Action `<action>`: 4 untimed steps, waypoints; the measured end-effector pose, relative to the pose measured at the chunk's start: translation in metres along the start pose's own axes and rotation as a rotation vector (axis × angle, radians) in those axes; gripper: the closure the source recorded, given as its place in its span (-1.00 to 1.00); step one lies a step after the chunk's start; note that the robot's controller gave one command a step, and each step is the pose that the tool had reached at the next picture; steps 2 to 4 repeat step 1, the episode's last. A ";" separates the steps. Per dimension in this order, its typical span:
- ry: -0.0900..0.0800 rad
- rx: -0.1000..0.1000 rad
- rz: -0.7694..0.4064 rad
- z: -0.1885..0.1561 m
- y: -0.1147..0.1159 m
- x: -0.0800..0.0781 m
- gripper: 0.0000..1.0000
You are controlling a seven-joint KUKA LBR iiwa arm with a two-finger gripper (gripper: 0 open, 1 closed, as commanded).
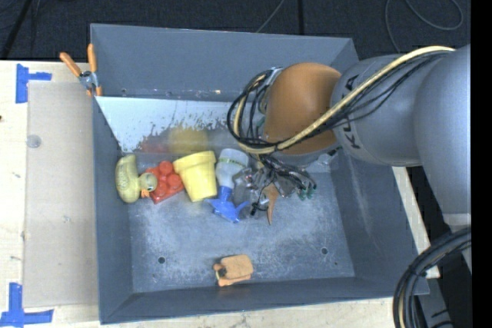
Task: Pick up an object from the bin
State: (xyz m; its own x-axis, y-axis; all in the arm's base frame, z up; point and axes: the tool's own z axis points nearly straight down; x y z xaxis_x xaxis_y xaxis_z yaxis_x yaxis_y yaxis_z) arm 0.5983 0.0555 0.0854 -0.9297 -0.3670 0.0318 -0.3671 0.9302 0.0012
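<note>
My gripper [257, 196] hangs low in the middle of the bin, under the arm's orange cover, its tips just right of a small blue toy [225, 207]. A thin brown piece [270, 211] stands beside the tips. A pale blue-white thing [229, 164] lies just left of the gripper, partly hidden by it. A yellow cup [197, 174] lies on its side further left.
A red block toy [164, 181] and a yellow-green duck [128, 178] lie at the bin's left. A small tan and orange thing [234, 269] sits alone near the front wall. The arm and its cables cover the bin's right rear part.
</note>
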 end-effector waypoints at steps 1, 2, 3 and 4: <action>0.000 0.000 0.001 0.000 0.000 0.000 1.00; 0.000 0.000 0.001 0.000 0.000 0.000 1.00; 0.000 0.000 0.001 0.000 0.000 0.000 1.00; 0.000 0.000 0.001 0.000 0.000 0.000 1.00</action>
